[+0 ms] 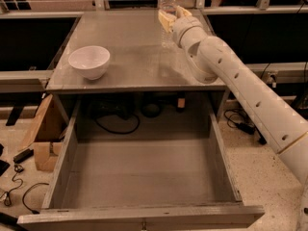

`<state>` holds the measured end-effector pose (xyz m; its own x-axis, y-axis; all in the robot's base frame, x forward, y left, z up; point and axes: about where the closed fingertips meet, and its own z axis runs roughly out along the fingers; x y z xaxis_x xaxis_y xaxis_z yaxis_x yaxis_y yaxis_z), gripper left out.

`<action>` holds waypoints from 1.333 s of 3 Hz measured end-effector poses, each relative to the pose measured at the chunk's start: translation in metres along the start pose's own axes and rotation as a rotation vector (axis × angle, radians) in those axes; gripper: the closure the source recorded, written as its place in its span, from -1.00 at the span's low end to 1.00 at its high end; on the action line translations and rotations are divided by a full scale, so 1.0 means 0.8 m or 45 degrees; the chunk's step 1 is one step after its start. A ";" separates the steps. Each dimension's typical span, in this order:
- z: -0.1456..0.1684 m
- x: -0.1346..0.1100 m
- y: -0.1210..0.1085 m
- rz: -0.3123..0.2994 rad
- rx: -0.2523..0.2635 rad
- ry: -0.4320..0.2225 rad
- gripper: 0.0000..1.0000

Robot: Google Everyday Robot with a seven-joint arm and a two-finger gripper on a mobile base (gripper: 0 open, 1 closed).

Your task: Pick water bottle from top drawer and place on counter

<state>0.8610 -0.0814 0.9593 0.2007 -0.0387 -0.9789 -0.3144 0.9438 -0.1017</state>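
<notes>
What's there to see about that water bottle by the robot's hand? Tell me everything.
The water bottle is small, clear and plastic-looking, with a white cap on top. It is upright over the far right part of the grey counter, well away from the white bowl. The gripper is closed around its middle, with a pale finger crossing its front. Whether its base rests on the counter is unclear.

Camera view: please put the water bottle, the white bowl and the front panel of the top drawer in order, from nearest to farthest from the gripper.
1. water bottle: between the fingers of the gripper, over the far right part of the counter.
2. white bowl: on the counter's left side, towards its front edge.
3. top drawer front panel: at the bottom of the view, below and in front of the counter.
</notes>
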 end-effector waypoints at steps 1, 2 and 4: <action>-0.007 0.011 -0.002 0.040 0.032 0.027 1.00; -0.014 0.022 -0.003 0.069 0.054 0.050 1.00; -0.018 0.024 -0.002 0.085 0.059 0.057 1.00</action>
<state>0.8520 -0.0880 0.9384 0.1391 0.0113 -0.9902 -0.2820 0.9590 -0.0287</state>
